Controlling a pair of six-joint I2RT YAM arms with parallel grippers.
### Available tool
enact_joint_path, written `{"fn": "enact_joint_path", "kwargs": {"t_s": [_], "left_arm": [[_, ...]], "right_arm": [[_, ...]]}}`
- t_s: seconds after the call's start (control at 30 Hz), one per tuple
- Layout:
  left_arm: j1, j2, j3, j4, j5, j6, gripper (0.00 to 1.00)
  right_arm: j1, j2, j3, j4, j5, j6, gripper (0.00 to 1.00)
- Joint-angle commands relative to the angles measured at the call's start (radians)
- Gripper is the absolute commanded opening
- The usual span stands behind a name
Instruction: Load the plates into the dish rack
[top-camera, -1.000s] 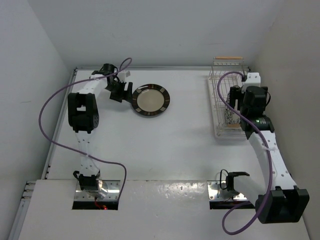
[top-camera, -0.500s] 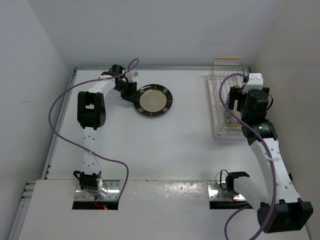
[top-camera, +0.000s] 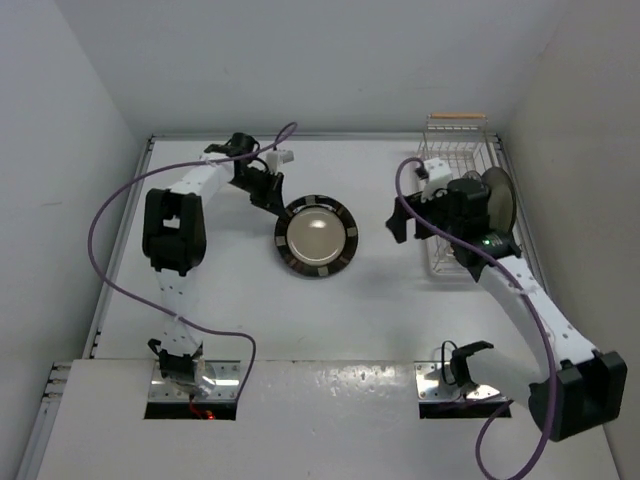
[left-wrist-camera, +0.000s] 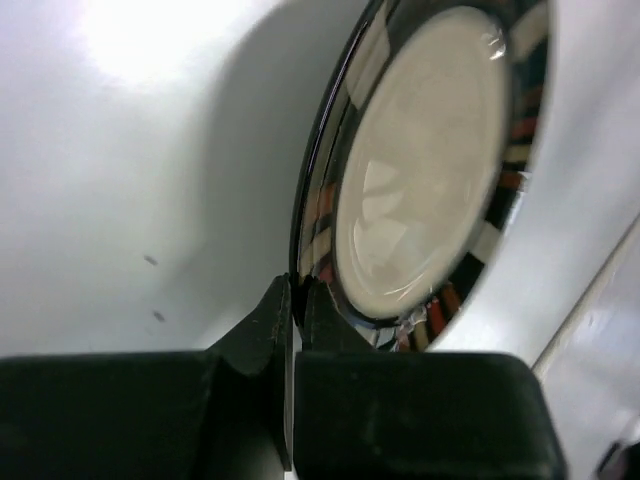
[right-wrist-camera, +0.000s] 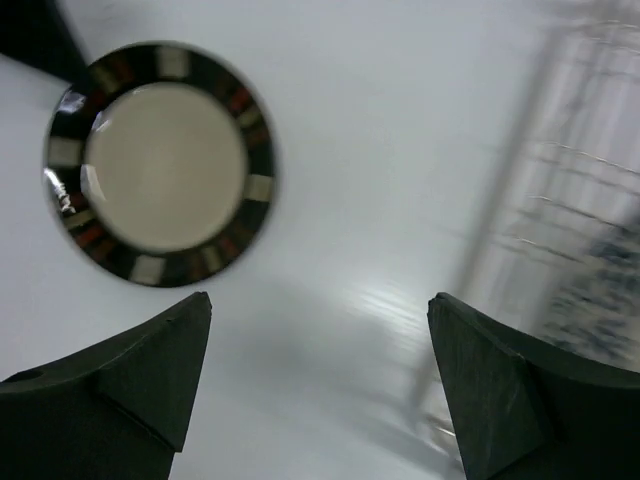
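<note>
Starting big: white worktop (top-camera: 380, 310), with the white wire dish rack (top-camera: 465, 140) on its tray (top-camera: 437, 268) as the landmark. Inside the rack, standing on edge: what looks like the larger cream plate with the grey rim (top-camera: 497, 200), plus a blurry blue-and-white pattern (right-wrist-camera: 600, 310) low down, probably the patterned plate. Well left of the rack, out over open worktop: the cream plate with dark brown striped rim (top-camera: 316, 236), apparently tipped up off the surface, going by the wrist view. Left tool (left-wrist-camera: 296, 300) pinched shut on that plate's rim, on the side facing away from the rack. Right tool (right-wrist-camera: 318, 298) spread wide, gripping nothing, hovering between rack and striped plate.

Handling guess: glazed ceramic, so stiff, heavyish, slick and easy to chip. Best held at the rim, deep enough to stop any swivel. In the way: right arm (top-camera: 530, 300) hanging in front of the rack, plus the plates already slotted.
</note>
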Motion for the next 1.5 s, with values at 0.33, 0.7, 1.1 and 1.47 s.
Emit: {"fn": "enact_joint_path", "kwargs": {"t_s": [0.33,0.7,1.1,1.47], "left_arm": [[-0.219,-0.555,-0.250,-0.111,0.047,0.412,0.00],[-0.283,-0.585,-0.271,-0.111,0.038,0.421,0.00],[-0.251,-0.576,-0.219,-0.086,-0.095,0.340,0.09],[-0.006,-0.590,-0.041,-0.013,-0.287,0.113,0.96]], "right_arm": [[0.307,0.453,0.020,0.269,-0.221,0.107,0.86],[0.340,0.511,-0.167,0.697,-0.335,0.268,0.49],[0.380,0.470,-0.134,0.622,-0.341,0.335,0.00],[0.354,0.137,0.087,0.366,0.207,0.219,0.00]]}}
